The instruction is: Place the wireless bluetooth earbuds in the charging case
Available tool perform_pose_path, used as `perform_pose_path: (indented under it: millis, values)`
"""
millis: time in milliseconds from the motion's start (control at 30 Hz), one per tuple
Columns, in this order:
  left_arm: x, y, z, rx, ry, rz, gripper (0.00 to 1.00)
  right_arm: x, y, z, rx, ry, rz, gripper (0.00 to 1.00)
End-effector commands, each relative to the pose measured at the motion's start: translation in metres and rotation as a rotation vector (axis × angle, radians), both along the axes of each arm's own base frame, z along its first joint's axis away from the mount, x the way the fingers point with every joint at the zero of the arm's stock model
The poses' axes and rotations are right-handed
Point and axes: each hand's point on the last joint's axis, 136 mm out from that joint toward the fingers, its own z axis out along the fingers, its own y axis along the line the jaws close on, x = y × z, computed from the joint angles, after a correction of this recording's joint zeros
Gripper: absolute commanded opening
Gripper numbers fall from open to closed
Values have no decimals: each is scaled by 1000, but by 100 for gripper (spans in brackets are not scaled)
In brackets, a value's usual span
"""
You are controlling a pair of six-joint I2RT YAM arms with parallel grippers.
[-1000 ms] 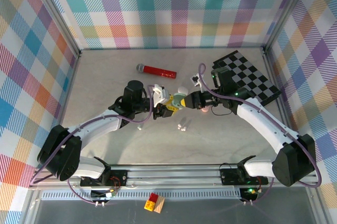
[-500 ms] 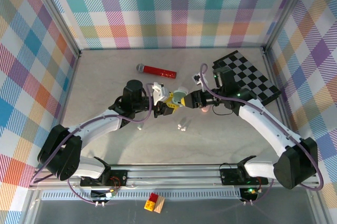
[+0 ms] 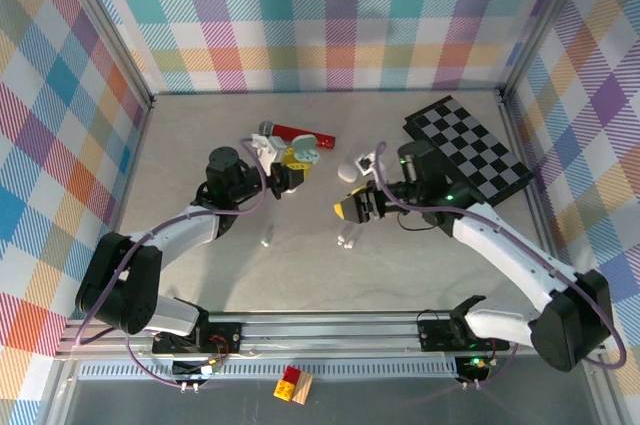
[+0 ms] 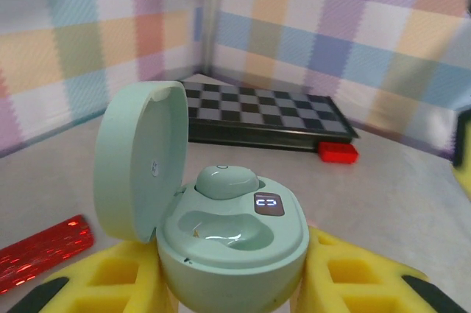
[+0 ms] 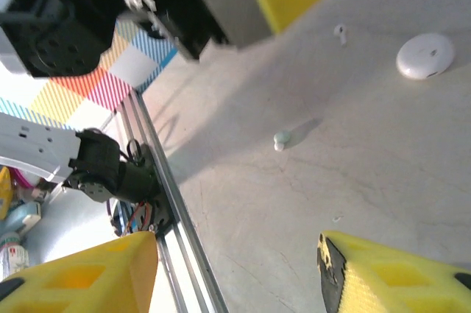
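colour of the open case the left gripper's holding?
The case is pale mint green; clearest in the left wrist view.

Top camera looks down over the whole bench. Left wrist, low, faces the shared checkerboard. Right wrist angles benchward.

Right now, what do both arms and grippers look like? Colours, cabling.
Same build on the left arm and right arm: white link shells, black joints, a lilac cable looping alongside. The left gripper and right gripper have black bodies and yellow finger pads with square recesses.
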Motion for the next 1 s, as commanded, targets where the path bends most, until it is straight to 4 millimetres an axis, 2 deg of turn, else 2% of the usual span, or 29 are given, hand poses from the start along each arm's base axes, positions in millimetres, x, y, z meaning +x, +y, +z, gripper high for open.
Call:
perform_pose_path:
  millis: [0, 167, 267, 333, 467, 567, 667, 833, 967]
  values:
    - [14, 22, 19, -80, -27, 84, 35, 4, 25, -23, -19, 22, 22, 59]
    - [31, 56, 23, -119, -3, 200, 35, 6, 75, -72, -82, 92, 42, 59]
    - [39, 77, 27, -145, 6, 261, 35, 6, 103, -104, -169, 73, 38, 59]
    - [44, 90, 30, -165, 12, 293, 35, -1, 122, -125, -249, 46, 68, 59]
    - [50, 110, 36, -187, 11, 342, 35, -14, 152, -155, -400, -32, 133, 57]
    - [51, 119, 40, -192, 4, 365, 35, -14, 168, -166, -462, -79, 137, 54]
    - [50, 123, 43, -196, -2, 375, 35, -6, 174, -176, -514, -91, 94, 48]
    - [49, 123, 45, -195, 1, 370, 35, 11, 170, -193, -623, -101, 22, 43]
    - [50, 121, 46, -196, 1, 364, 35, 14, 172, -202, -651, -103, 27, 40]
